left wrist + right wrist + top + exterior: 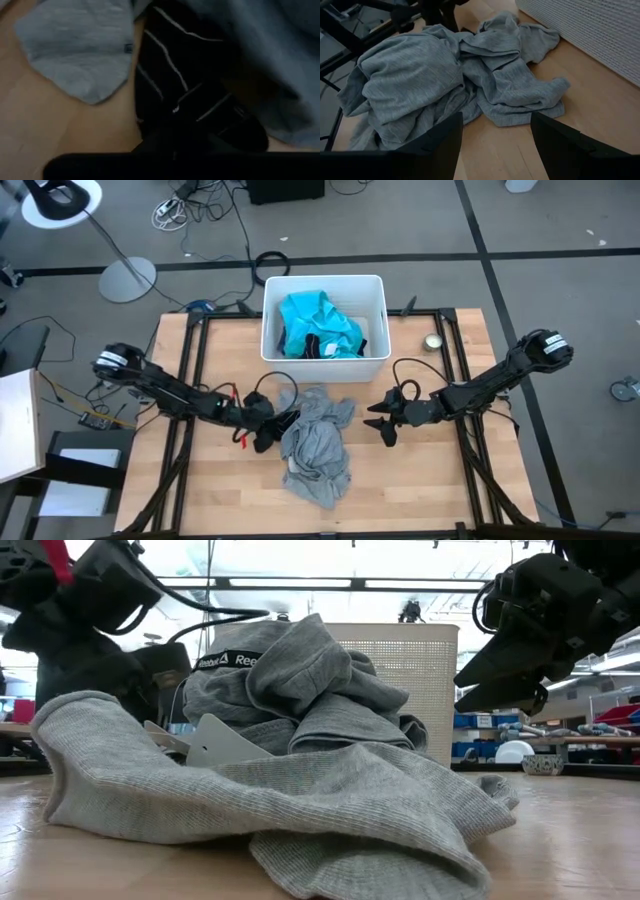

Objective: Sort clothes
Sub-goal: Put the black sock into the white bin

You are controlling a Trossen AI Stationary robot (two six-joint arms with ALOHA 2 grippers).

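A grey shirt (318, 445) lies crumpled in the middle of the table; it also shows in the low view (300, 790) and the right wrist view (445, 75). A black sock with thin pale stripes (190, 95) lies on the wood at the shirt's left edge (262, 442). My left gripper (268, 420) is low over this sock, right by the shirt. My right gripper (383, 423) is open and empty just right of the shirt, its fingers (440, 145) pointing at it. A turquoise garment (315, 320) and a small black piece (318, 348) lie in the white bin (375, 290).
The white bin stands at the far middle of the table, just behind the shirt. A small round tin (433, 342) sits to the right of the bin. Black frame rails (195, 380) run along the table's left and right sides. Bare wood lies to the near left and near right.
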